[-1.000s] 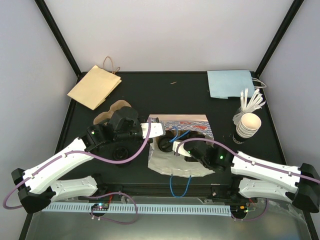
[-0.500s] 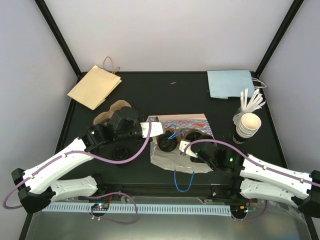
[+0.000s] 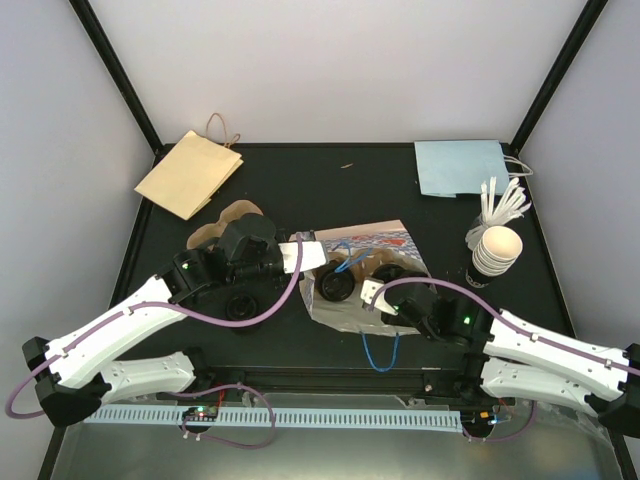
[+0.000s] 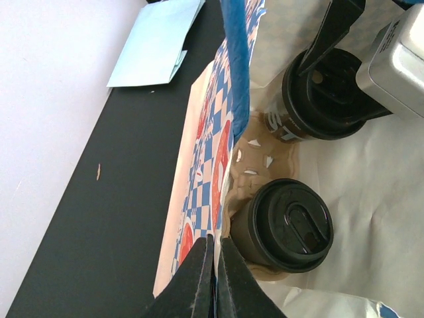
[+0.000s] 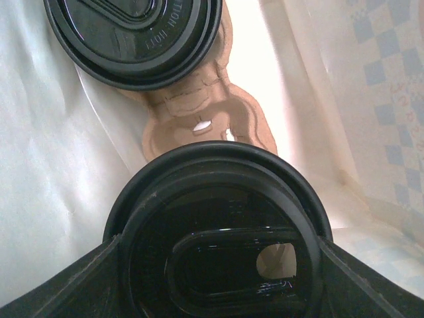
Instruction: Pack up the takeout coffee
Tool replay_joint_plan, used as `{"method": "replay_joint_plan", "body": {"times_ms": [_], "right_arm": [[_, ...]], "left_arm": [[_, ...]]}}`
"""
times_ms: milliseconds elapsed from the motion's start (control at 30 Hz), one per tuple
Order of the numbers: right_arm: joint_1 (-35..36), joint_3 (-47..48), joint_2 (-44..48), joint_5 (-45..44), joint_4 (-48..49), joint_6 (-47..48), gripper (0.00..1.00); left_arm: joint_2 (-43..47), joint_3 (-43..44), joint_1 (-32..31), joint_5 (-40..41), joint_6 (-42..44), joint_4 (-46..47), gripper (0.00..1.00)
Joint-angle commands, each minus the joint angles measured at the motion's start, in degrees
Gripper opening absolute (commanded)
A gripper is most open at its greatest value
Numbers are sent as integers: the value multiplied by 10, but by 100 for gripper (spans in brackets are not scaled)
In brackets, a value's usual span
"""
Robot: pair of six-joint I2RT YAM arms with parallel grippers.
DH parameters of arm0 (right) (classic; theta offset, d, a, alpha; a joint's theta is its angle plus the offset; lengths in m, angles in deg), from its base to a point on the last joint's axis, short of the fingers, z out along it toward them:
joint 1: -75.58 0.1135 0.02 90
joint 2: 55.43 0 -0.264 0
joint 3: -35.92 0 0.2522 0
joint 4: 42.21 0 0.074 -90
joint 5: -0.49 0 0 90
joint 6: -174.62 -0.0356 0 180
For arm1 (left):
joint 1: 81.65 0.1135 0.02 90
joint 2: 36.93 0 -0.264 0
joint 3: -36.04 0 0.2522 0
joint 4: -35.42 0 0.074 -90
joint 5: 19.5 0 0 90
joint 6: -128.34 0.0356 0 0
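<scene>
**A:** What is seen from above?

**B:** A checkered bag (image 3: 385, 238) is stood upright at the middle of the table (image 3: 300, 180), its mouth turned upward. Its left rim is pinched by the left gripper (image 3: 303, 254), whose fingers are pressed together on the paper. Two lidded cups are seated in the mouth. The held cup (image 3: 392, 273) is clasped by the right gripper (image 3: 378, 293), and the second cup (image 3: 335, 287) is set just to its left. A light blue bag (image 3: 462, 166) and a brown bag (image 3: 190, 172) are left flat at the far corners, well apart.

**A:** And from the left wrist?

**B:** The fingers (image 4: 199, 278) are shown closed upon the bag's edge. Both cups are lodged in a cardboard carrier (image 4: 255, 152) inside the bag, and the farther one is flanked by a black finger of the other arm. A blue handle (image 4: 235, 66) is draped above them.

**A:** The right wrist?

**B:** The view is filled by the held cup's lid, with a finger set against each side — the jaws stand wide around it. The second cup's lid is seen at the top edge, the carrier runs between the two, and the bag's white lining is seen around them.
</scene>
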Motion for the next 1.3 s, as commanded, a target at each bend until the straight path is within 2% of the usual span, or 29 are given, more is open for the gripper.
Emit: {"method": "replay_joint_plan", "body": {"times_ms": [0, 200, 333, 533, 1033, 1267], "right_arm": [[-3, 27, -5, 15, 30, -22, 68], [-3, 54, -26, 30, 60, -54, 68], [-3, 71, -45, 6, 60, -92, 70], [-3, 80, -60, 20, 80, -141, 69], [-3, 77, -86, 23, 112, -165, 68], [-3, 71, -99, -14, 112, -191, 68]], "left_arm": [[11, 21, -4, 10, 3, -14, 2], [5, 25, -4, 8, 3, -17, 2], [5, 25, -5, 13, 2, -17, 1], [5, 26, -6, 44, 0, -9, 2], [8, 24, -6, 66, -4, 0, 2], [9, 23, -6, 70, -2, 6, 2]]}}
